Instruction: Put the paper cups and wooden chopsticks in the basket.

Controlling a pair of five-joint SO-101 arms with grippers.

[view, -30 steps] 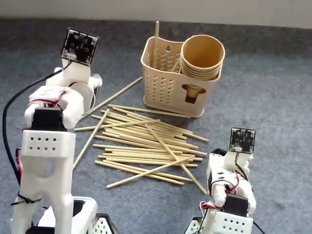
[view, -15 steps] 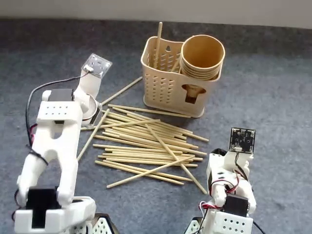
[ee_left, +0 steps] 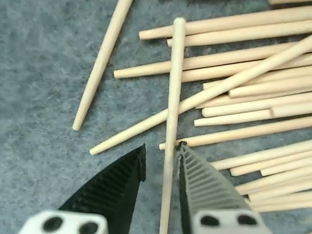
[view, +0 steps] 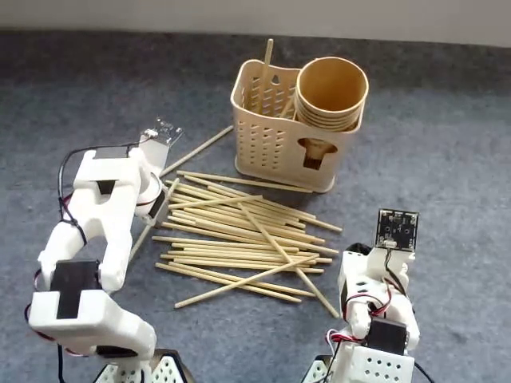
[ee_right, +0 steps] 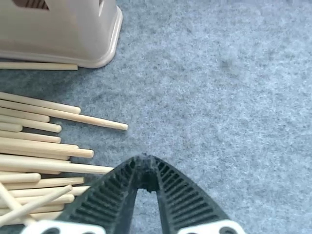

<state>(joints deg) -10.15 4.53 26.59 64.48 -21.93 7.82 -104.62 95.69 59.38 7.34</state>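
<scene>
A cream plastic basket (view: 271, 144) stands at the back of the grey carpet, with a stack of paper cups (view: 331, 92) in its right half and a chopstick (view: 264, 68) upright in its left half. Many wooden chopsticks (view: 239, 235) lie in a loose pile in front of it. My left gripper (view: 160, 206) is low at the pile's left edge. In the left wrist view the left gripper (ee_left: 161, 148) is open, its jaws on either side of one chopstick (ee_left: 173, 87), with a gap on the black jaw's side. My right gripper (ee_right: 145, 158) is shut and holds nothing, above bare carpet right of the pile.
One stray chopstick (view: 196, 152) lies between the left arm and the basket. The right arm (view: 375, 295) stays folded at the front right. Open carpet lies right of the basket and pile. The basket's corner (ee_right: 97, 48) is close ahead of the right gripper.
The left arm has swung down from a raised pose to the pile's left edge, bringing its jaws around one chopstick. The upright chopstick in the basket has tilted slightly. The right arm is still.
</scene>
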